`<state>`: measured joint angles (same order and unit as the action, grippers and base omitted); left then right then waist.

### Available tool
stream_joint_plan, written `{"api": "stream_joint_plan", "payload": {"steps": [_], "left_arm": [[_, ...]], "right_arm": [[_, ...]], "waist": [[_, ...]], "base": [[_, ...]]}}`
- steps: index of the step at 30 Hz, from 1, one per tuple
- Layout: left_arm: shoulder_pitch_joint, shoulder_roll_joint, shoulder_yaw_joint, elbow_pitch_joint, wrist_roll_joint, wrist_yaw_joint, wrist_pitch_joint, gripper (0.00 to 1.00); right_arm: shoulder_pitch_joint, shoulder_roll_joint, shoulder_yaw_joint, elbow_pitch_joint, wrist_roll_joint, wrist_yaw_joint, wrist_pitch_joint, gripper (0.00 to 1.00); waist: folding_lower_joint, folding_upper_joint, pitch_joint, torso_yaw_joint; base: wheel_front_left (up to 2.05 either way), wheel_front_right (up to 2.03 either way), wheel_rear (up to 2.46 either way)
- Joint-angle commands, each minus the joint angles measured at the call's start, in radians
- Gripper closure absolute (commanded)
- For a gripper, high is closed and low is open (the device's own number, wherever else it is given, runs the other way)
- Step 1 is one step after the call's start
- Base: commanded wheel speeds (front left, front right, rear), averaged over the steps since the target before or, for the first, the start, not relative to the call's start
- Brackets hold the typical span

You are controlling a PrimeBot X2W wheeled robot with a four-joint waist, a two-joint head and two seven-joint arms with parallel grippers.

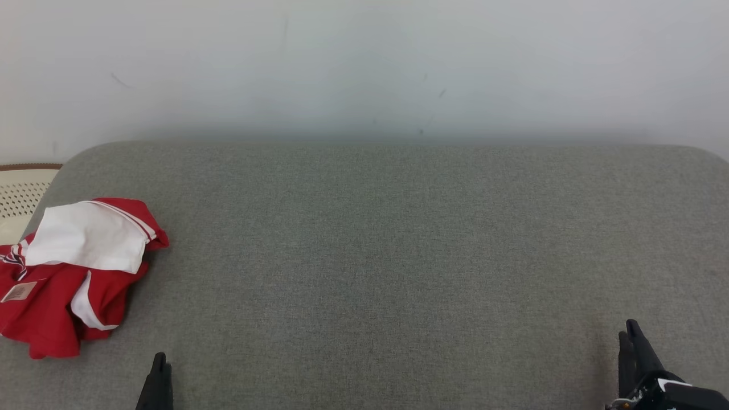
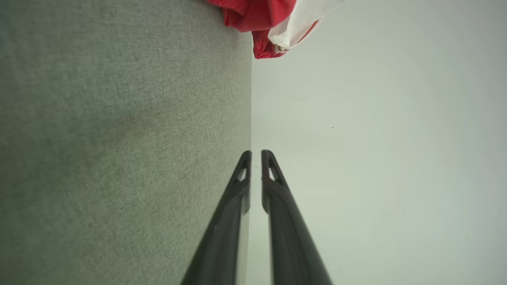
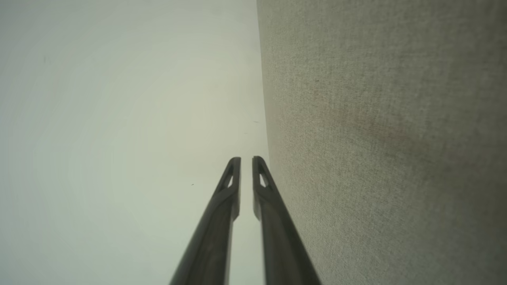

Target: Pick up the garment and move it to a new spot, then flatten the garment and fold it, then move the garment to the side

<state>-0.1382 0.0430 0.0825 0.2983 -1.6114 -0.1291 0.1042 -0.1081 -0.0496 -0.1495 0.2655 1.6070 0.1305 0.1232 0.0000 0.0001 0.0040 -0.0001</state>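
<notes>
Grey upholstered surface spans the work area, broad and bare in front of the robot. Judged from this layout, the first step (pick up the garment) has not yet begun.

1. Near edge, grippers. The left gripper sits at the lower left and the right gripper at the lower right, both low over the fabric with fingers pointing away from the robot. In each wrist view the two dark fingers run almost parallel with only a thin slit between the tips. Nothing lies in either slit, and neither pair touches the cloth.

2. Middle distance, left. The garment lies crumpled at the left edge of the surface, red with white panels folded over its top and a small label showing. It is well apart from the right gripper and nearer the left one, ahead of it and further left.

3. Next move, as a judgement. The left arm should reach forward and left, widen its fingers first, then pinch a raised fold.

4. Far. A cream perforated object stands beyond the left corner, and a plain pale wall closes the scene.
</notes>
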Motion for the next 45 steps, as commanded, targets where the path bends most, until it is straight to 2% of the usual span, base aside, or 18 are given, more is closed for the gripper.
{"api": "stream_joint_plan", "payload": {"steps": [1,7,13,28,37,45], "left_arm": [[0.001,0.000,0.000,0.001,0.000,0.000,-0.001,0.00],[0.005,-0.001,-0.006,0.002,0.027,0.000,-0.027,0.00],[0.003,0.000,-0.007,-0.007,0.113,0.000,-0.056,0.00],[-0.003,0.002,-0.014,-0.029,0.438,0.001,-0.116,0.00],[-0.005,0.003,-0.044,-0.044,0.642,0.029,-0.150,0.00],[-0.002,0.004,-0.066,-0.042,0.781,0.052,-0.178,0.00]], "right_arm": [[0.001,0.000,0.001,0.001,0.000,0.000,0.000,0.00],[0.000,-0.008,0.024,-0.004,-0.019,0.000,-0.018,0.00],[-0.010,-0.036,0.077,-0.006,-0.062,0.000,-0.058,0.00],[-0.033,-0.065,0.140,0.003,-0.293,0.000,-0.122,0.00],[-0.045,-0.088,0.199,0.008,-0.450,0.000,-0.158,0.00],[-0.056,-0.109,0.264,0.018,-0.562,0.000,-0.187,0.00]], "waist": [[0.0000,-0.0001,0.000,0.000],[0.0000,-0.0001,0.002,0.000],[0.0000,-0.0001,0.003,-0.001],[0.0000,-0.0001,0.007,-0.008],[0.0000,-0.0001,0.010,-0.014],[0.0000,-0.0001,0.011,-0.019]], "base": [[0.00,0.00,0.00],[0.00,0.00,0.00],[0.00,0.00,0.00],[0.00,0.00,0.00],[0.00,0.00,0.00],[0.00,0.00,0.00]]}}
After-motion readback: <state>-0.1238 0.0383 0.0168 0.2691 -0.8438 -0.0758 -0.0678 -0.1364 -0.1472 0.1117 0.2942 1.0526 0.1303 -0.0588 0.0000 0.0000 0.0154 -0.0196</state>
